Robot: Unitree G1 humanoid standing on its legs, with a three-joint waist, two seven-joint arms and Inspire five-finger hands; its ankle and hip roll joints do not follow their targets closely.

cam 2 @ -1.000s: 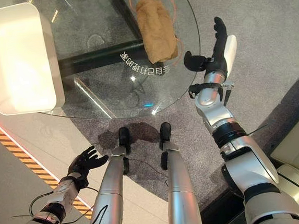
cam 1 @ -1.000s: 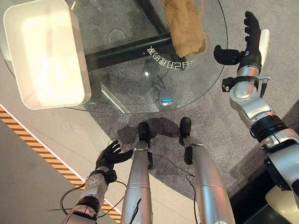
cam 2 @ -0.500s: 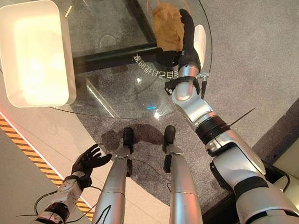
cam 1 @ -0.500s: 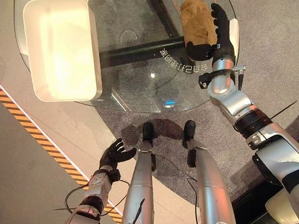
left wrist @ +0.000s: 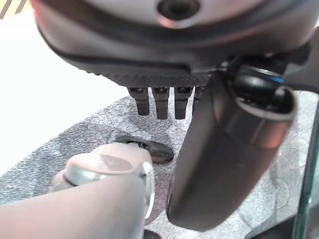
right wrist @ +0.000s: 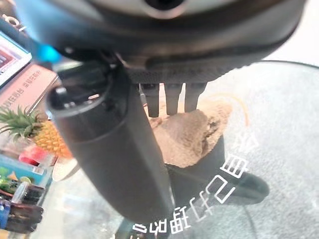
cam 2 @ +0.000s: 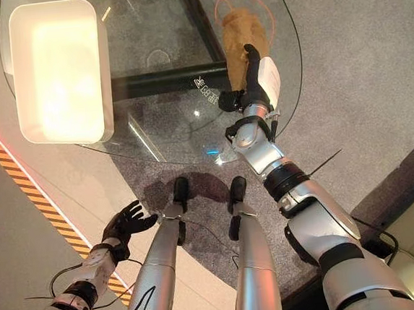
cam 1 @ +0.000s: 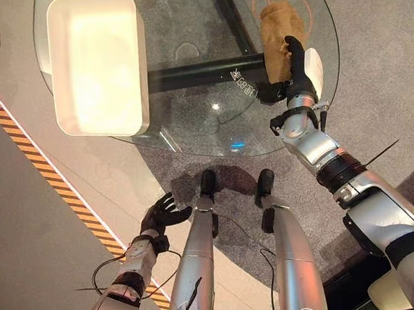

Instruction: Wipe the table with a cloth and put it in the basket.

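Cloth (cam 1: 279,34), tan, lies near the glass table's (cam 1: 189,120) right edge; the right hand (cam 1: 295,71) has just arrived with straight fingers resting on it, ready to grasp it. Left hand (cam 1: 161,215) hangs relaxed.

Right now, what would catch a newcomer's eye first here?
The right hand rests on the near end of the tan cloth at the glass table's right side, fingers straight. The big white basket sits on the table's left part, and the left hand hangs low, open.
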